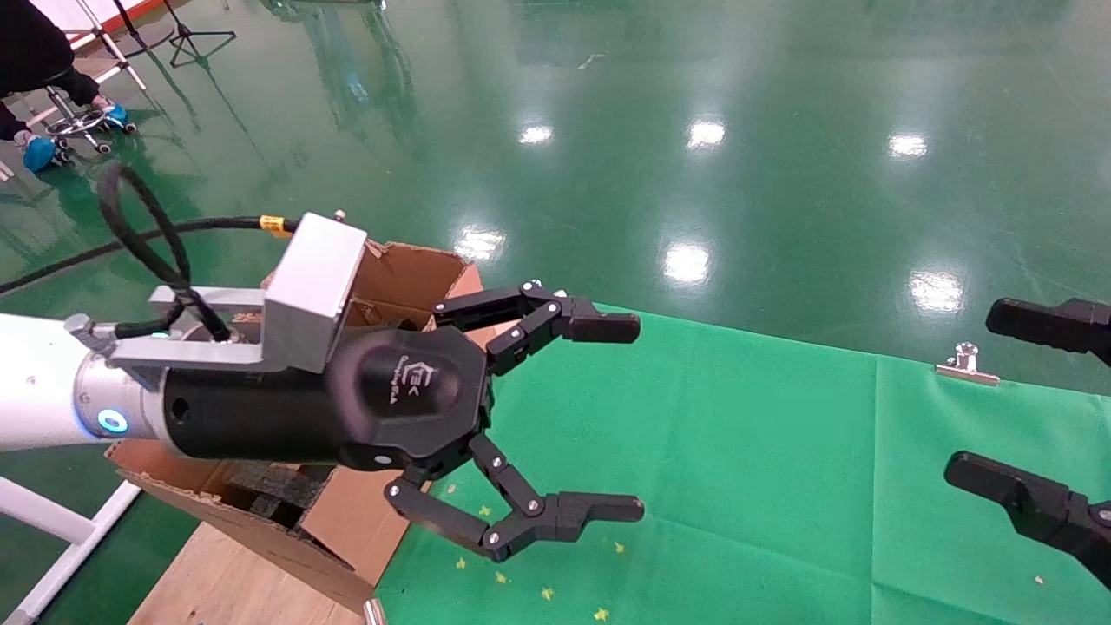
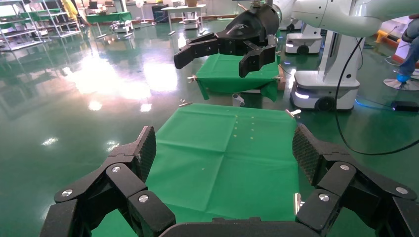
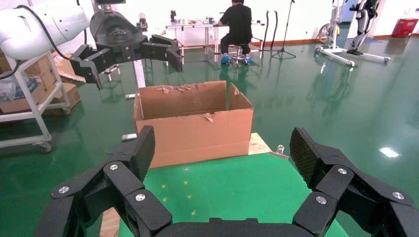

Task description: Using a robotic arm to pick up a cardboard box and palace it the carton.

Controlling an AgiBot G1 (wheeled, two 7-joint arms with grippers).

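My left arm is white with a silver block and black cable. Its gripper [image 1: 640, 418] is open and empty, held above the green cloth just right of the carton [image 1: 417, 269]. The carton is large and brown with ragged flaps and dark foam [image 1: 278, 490] inside; it also shows in the right wrist view [image 3: 197, 128]. My right gripper [image 1: 969, 392] is open and empty at the right edge. In the left wrist view my left gripper [image 2: 225, 145] is wide open over bare cloth. In the right wrist view my right gripper [image 3: 223, 145] is wide open. The small cardboard box is not on the cloth.
A green cloth [image 1: 738, 451] covers the table, held by a metal clip [image 1: 966, 365]. A bare wooden board [image 1: 234, 582] lies under the carton. Another robot [image 2: 326, 59] and a second green table [image 2: 232, 74] stand beyond. A seated person [image 3: 238, 24] and a cart [image 3: 24, 98] are far off.
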